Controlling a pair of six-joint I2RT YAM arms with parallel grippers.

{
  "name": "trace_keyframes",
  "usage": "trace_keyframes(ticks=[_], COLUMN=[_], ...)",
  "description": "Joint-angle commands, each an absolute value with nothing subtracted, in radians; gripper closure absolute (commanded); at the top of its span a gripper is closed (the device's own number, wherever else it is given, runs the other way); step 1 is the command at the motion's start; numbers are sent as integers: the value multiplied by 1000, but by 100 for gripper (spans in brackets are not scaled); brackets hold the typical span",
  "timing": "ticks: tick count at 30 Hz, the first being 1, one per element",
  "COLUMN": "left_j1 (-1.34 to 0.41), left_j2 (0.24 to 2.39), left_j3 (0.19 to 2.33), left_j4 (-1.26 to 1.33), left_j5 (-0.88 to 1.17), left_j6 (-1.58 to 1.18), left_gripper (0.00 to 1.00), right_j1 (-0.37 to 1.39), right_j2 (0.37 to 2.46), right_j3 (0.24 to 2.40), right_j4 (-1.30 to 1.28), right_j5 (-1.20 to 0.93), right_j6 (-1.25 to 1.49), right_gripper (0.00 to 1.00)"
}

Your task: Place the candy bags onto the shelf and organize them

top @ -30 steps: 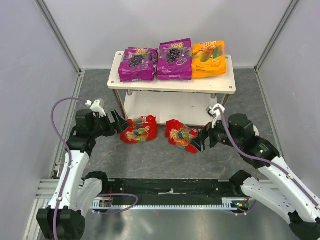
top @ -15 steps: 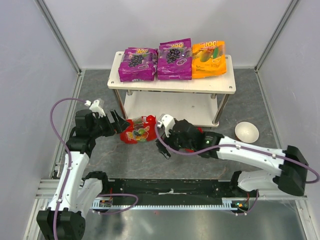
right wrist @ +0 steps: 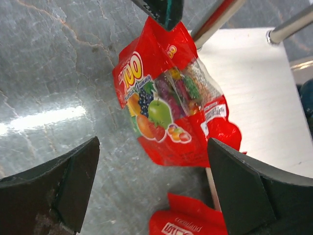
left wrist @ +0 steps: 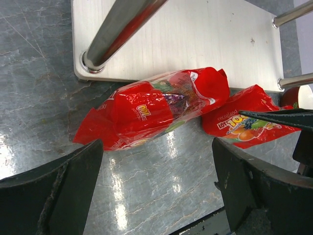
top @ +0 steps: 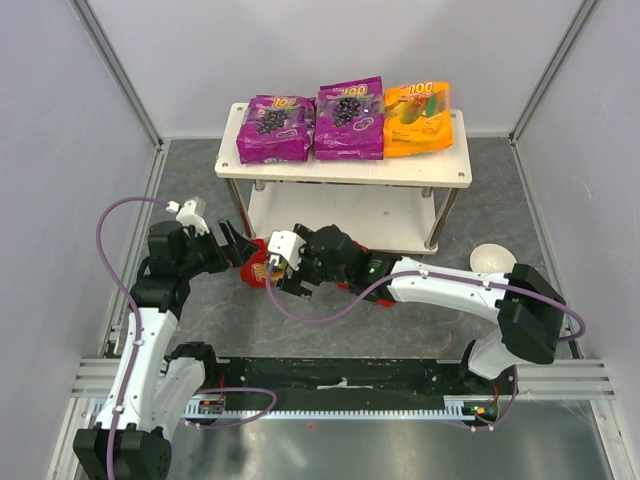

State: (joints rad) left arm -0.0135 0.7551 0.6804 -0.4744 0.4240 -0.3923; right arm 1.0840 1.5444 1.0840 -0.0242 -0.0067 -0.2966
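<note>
Hovering with its fingers spread and nothing between them, the right end effector sits directly over the left red candy bag. The other red candy bag lies on the desk closer in, under the wrist. From here the left bag's long axis runs ahead, slanting left. Its right end laps onto the lower board of the shelf. Opposite, the left end effector, likewise spread and empty, faces the same bag, whose axis lies crosswise along its finger line. Judgement: right is nearer and better aligned to pinch across the width. Beyond, the upper board holds the purple bags and the orange bag.
</note>
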Motion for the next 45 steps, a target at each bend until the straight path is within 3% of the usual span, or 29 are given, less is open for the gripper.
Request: trace_keyframes(ticks=[1,9,26,45], left_j1=[-12,-9,-8,-6], left_j2=[724,723,699,726], left_j3=[686,692,701,700], left_j4=[-468,-479,-506,-503], left_j5=[382,371,311,319], left_j6=[-408,-410,-417,-414], left_gripper=[0,0,0,0], right_j1=[1086,1052,934,937], right_j2=[1591,1722,1922,2003], right_j3=[1161,1264,1532,1534], right_j4=[20,-70,-308,-362], right_j5=[-61,-149,-439,-302], right_j6=[-544,-721,-784,-746], right_gripper=[2,2,2,2])
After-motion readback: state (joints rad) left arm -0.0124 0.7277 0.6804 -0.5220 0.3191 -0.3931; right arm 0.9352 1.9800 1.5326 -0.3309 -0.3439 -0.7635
